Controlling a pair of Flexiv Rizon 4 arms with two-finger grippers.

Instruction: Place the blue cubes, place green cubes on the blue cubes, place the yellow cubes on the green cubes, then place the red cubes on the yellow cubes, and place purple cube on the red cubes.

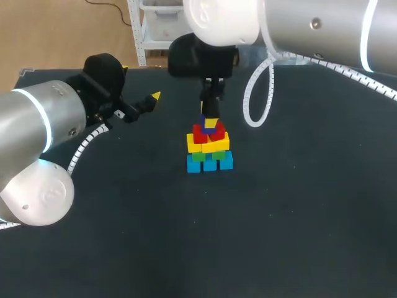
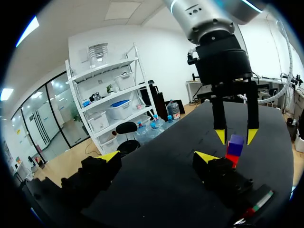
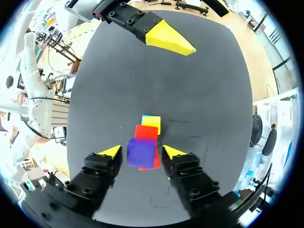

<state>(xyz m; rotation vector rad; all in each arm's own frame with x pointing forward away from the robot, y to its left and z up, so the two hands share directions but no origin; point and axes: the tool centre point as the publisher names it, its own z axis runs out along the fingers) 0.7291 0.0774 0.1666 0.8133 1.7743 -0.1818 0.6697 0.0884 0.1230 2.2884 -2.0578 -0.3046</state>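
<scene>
A stepped stack of cubes stands near the middle of the dark table (image 1: 298, 236). In the head view a row of blue cubes (image 1: 209, 163) forms the base, with green cubes (image 1: 207, 155) on them, yellow cubes (image 1: 208, 143) on the green ones, and red cubes (image 1: 205, 132) on the yellow ones. The purple cube (image 2: 236, 143) sits at the very top, resting on the red layer. The right gripper (image 3: 141, 151) hangs straight down over the stack, one yellow-tipped finger on each side of the purple cube. Both wrist views show a narrow gap between each fingertip and the cube's faces, so its fingers stand apart and grip nothing. The left gripper (image 2: 159, 156) is held high over the table, well off to the left of the stack and pointing toward it. Its two fingers are spread wide with only bare tabletop between them. In the right wrist view one of its yellow fingertips (image 3: 167, 40) shows across the table, far ahead of the stack.
</scene>
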